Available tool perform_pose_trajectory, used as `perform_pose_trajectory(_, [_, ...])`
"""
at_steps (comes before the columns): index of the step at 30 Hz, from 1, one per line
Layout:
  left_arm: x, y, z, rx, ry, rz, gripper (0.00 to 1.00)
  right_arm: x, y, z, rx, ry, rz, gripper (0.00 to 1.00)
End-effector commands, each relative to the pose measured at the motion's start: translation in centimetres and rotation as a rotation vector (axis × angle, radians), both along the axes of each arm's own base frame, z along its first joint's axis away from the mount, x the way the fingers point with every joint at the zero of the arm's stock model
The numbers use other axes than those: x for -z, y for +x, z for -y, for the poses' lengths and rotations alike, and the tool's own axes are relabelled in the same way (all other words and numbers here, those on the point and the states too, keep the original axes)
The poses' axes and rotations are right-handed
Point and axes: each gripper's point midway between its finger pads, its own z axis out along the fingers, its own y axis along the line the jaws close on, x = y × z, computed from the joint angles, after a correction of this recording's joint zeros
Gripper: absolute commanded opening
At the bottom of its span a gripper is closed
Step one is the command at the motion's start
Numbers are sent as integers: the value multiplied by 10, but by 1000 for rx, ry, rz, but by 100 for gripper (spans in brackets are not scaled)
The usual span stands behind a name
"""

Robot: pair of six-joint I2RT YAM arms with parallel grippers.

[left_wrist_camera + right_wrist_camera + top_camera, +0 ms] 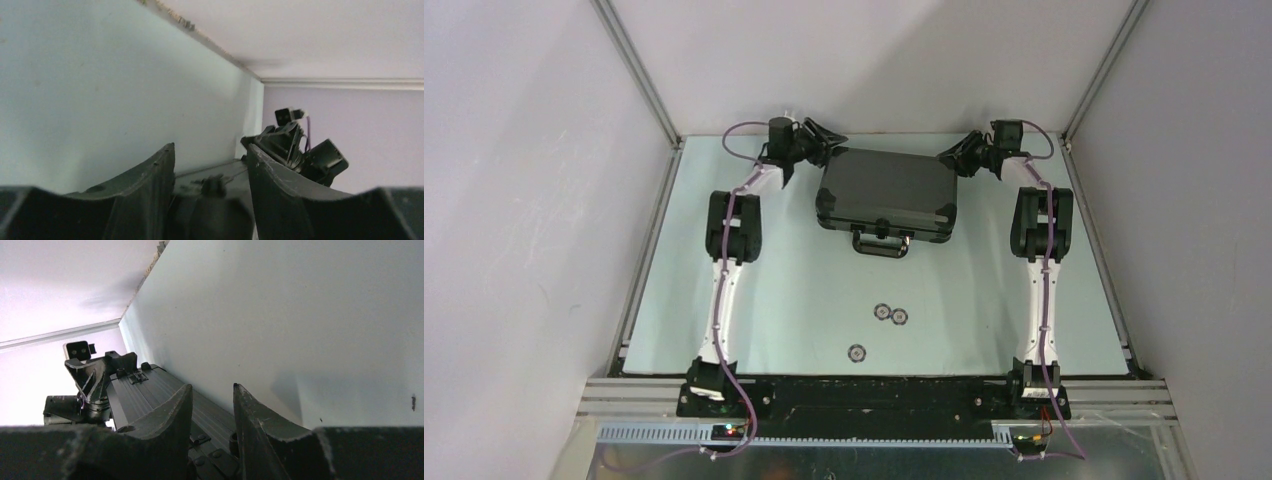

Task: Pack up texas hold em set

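The texas hold em set's black briefcase (pixel 886 190) lies shut at the back middle of the table, handle (pixel 880 243) toward me. Three small round chips (pixel 883 312) (pixel 900 316) (pixel 857 352) lie loose in front of it. My left gripper (pixel 829 140) is at the case's back left corner. In the left wrist view its jaws (pixel 210 145) stand apart, with the case's rear edge (pixel 220 172) between them. My right gripper (pixel 954 155) is at the back right corner. Its jaws (pixel 212 385) are apart over the ribbed rear wall (pixel 145 390). Nothing shows a grip.
The pale table (pixel 804 300) is boxed in by white walls with metal rails (pixel 639 70) at the back corners. Both arms reach along the case's sides. The black base bar (pixel 874 395) runs along the near edge.
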Motion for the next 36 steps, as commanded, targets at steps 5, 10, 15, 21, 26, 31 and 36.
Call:
perform_pose_trajectory(5, [-25,-99,48,342,-41,-6,54,36,-77,-97,-306,50,-182,40])
perform_pose_trajectory(10, [-20,-117,47,378,-46,-25,50,38,-84,-104,-332,48,-193,40])
perform_pose_trajectory(15, [-13,-131,41,365,-21,-44,49,37,-90,-108,-352,30,-189,40])
perform_pose_trajectory(21, [-6,-133,10,263,29,-64,51,35,-84,-85,-250,5,-152,40])
perform_pose_trajectory(26, [-5,-145,-11,215,56,-74,50,-16,-66,-35,-38,20,-20,40])
perform_pose_trajectory(31, [-10,-156,-30,145,84,-79,53,-39,-69,21,142,19,46,40])
perform_pose_trajectory(36, [-49,-141,-56,28,89,-22,66,-75,-77,59,245,-45,119,42])
